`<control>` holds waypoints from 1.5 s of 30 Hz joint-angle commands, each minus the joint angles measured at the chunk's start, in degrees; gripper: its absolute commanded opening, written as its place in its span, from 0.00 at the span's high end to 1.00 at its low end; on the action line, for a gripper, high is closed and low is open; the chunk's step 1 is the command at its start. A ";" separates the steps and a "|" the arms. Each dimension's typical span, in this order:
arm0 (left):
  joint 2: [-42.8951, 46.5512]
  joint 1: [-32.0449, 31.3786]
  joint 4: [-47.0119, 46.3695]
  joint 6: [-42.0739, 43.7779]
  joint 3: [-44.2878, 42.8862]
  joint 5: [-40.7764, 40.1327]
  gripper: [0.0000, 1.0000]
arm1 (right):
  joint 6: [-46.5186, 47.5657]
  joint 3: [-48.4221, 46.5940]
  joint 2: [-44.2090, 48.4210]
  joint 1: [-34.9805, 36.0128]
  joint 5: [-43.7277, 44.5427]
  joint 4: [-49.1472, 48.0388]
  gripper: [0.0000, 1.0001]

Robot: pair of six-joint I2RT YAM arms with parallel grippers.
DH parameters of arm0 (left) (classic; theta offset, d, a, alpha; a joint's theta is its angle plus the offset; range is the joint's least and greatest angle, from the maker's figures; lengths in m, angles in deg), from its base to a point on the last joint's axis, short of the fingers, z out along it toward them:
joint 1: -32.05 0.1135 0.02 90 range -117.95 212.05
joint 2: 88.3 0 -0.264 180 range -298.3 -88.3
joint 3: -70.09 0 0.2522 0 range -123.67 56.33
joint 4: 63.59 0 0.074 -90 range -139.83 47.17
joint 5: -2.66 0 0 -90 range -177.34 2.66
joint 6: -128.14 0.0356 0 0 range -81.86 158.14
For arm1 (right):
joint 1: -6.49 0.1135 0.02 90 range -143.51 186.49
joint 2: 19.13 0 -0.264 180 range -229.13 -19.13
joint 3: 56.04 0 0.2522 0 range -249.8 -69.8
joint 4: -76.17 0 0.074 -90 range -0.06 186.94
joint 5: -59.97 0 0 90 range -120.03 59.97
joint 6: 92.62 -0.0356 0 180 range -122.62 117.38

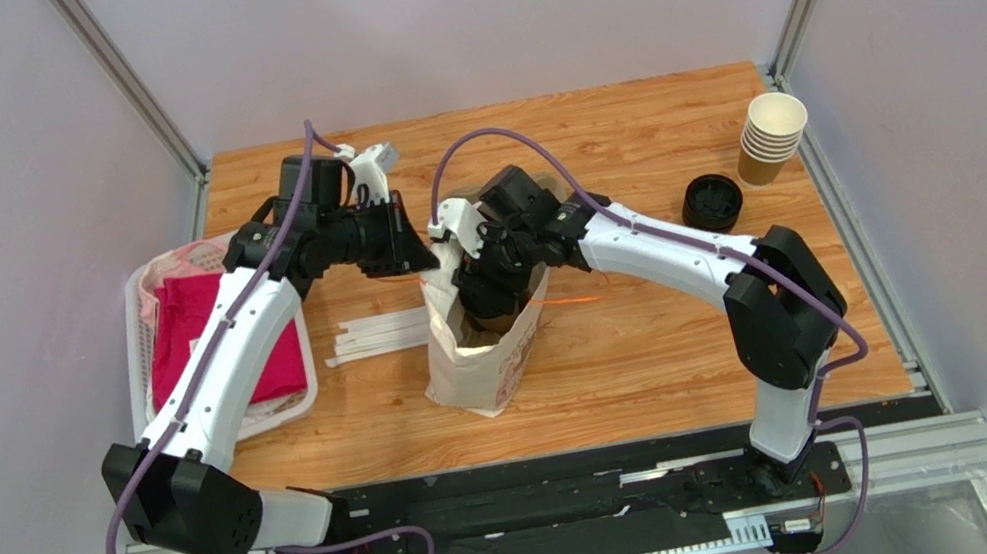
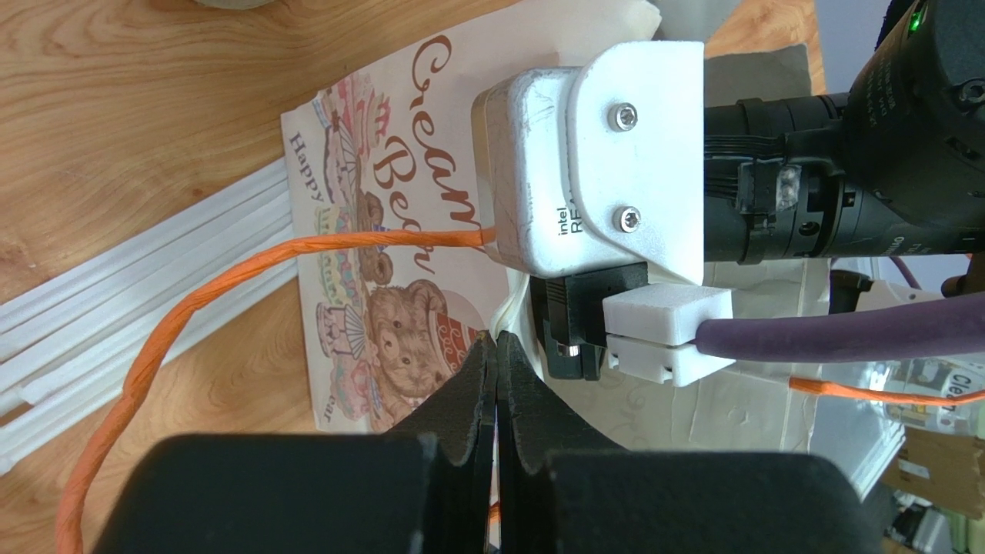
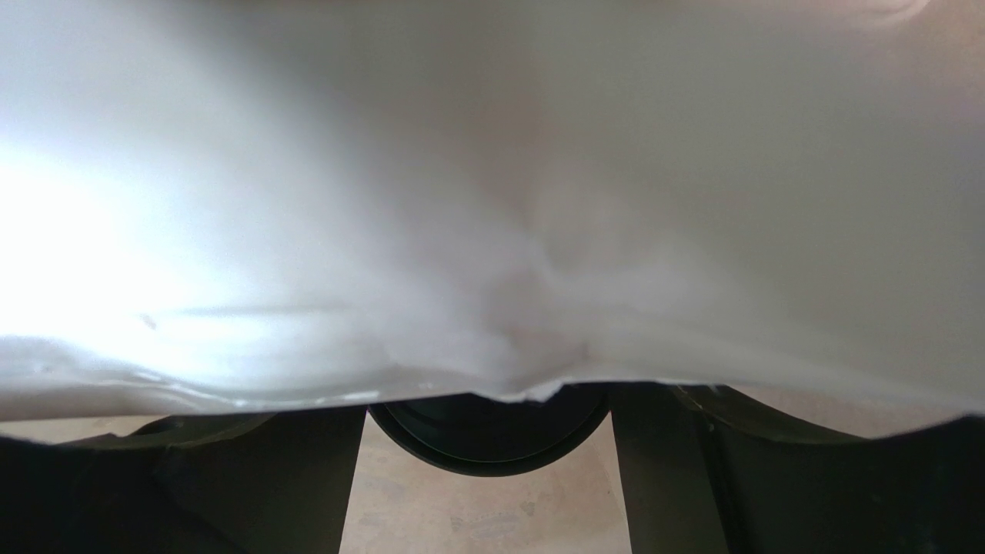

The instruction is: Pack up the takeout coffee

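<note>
A white printed paper bag [image 1: 483,355] stands open at mid-table. My left gripper [image 1: 419,252] is shut on the bag's left rim; in the left wrist view its black fingers [image 2: 497,352] pinch the paper edge beside the teddy-bear print [image 2: 393,323]. My right gripper [image 1: 486,301] reaches down into the bag's mouth. In the right wrist view the takeout coffee's black lid [image 3: 491,433] and tan cup body [image 3: 486,508] sit between my fingers [image 3: 312,485], which press on the cup's sides. The bag's white wall [image 3: 486,208] covers the upper view.
A stack of cream paper cups [image 1: 774,133] and a loose black lid [image 1: 713,202] stand at the right. White sticks [image 1: 381,335] lie left of the bag. A white basket [image 1: 139,340] with pink cloth is at far left. The bag's orange handle [image 2: 231,289] trails over the table.
</note>
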 commanded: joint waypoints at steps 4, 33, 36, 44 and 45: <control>2.05 0.03 2.89 2.43 1.75 2.34 1.00 | -0.93 -0.48 -1.86 0.22 1.83 12.01 0.68; 2.40 -0.76 1.83 2.17 2.45 2.86 1.00 | -4.80 -4.09 2.54 0.31 1.83 11.67 0.09; 2.23 -0.85 1.75 2.26 2.36 2.86 1.00 | -5.06 -4.53 2.89 0.22 2.10 11.58 0.08; 1.79 -0.85 1.48 2.08 2.27 2.78 1.00 | -5.59 -6.37 3.77 0.31 2.19 11.58 0.07; 1.70 -0.85 1.57 2.08 2.19 2.78 1.00 | -5.85 -6.64 3.86 0.31 2.10 11.58 0.07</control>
